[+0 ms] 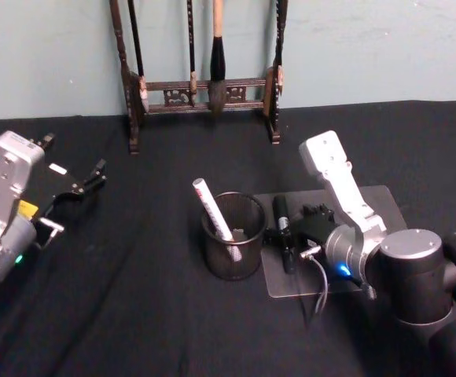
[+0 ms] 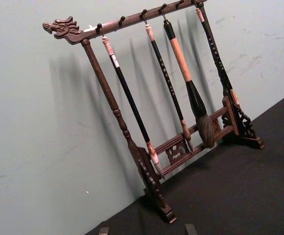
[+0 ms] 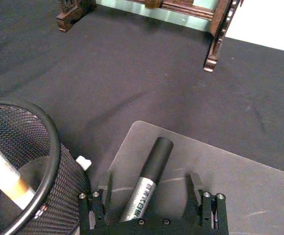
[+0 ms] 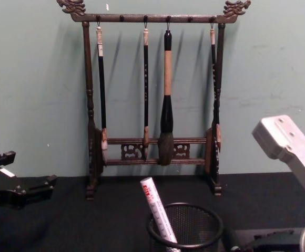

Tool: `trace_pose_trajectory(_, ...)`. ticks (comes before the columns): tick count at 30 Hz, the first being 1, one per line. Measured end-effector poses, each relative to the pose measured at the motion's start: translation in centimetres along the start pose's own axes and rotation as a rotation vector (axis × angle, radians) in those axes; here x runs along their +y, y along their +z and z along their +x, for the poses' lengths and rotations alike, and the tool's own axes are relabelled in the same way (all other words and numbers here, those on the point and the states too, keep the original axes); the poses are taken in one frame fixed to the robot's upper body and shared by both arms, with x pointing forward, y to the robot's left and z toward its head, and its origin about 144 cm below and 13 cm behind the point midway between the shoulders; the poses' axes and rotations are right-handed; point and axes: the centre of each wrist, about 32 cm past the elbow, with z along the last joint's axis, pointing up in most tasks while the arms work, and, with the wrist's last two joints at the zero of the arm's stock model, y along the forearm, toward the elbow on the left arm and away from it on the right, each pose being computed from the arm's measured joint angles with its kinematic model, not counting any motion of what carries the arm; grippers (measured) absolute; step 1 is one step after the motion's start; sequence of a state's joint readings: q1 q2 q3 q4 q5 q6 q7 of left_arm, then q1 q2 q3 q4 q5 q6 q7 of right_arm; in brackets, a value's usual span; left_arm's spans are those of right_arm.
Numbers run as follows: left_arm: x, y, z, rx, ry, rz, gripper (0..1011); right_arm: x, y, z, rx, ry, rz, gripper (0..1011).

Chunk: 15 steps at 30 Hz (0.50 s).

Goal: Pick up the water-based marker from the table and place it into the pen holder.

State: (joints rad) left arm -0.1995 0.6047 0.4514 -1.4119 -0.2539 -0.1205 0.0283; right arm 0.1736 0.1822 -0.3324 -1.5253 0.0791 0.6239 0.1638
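Note:
A marker (image 3: 150, 169) with a black cap and silver body lies on a grey mat (image 3: 249, 186) on the black table (image 3: 132, 73). My right gripper (image 3: 150, 181) is open, low over the mat, with one finger on each side of the marker and a gap to both. In the head view the marker (image 1: 281, 216) lies just right of the black mesh pen holder (image 1: 248, 259), with the right gripper (image 1: 289, 236) at it. A white marker (image 1: 211, 206) leans inside the holder. My left gripper (image 1: 86, 184) is parked open at the far left.
A tall dark wooden brush rack (image 1: 204, 90) with several hanging brushes stands at the back against the wall. The pen holder's rim (image 3: 54, 147) is close beside my right gripper. Bare black table stretches between the holder and the rack.

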Motion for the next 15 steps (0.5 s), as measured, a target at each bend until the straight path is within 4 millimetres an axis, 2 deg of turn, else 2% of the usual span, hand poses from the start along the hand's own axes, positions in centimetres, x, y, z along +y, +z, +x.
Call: trace_pose_trajectory(15,0.00,0.00,0.00,0.000,0.000,0.000,1001,0.49,-0.04,-0.05,-0.008,0.001,0.002,1003)
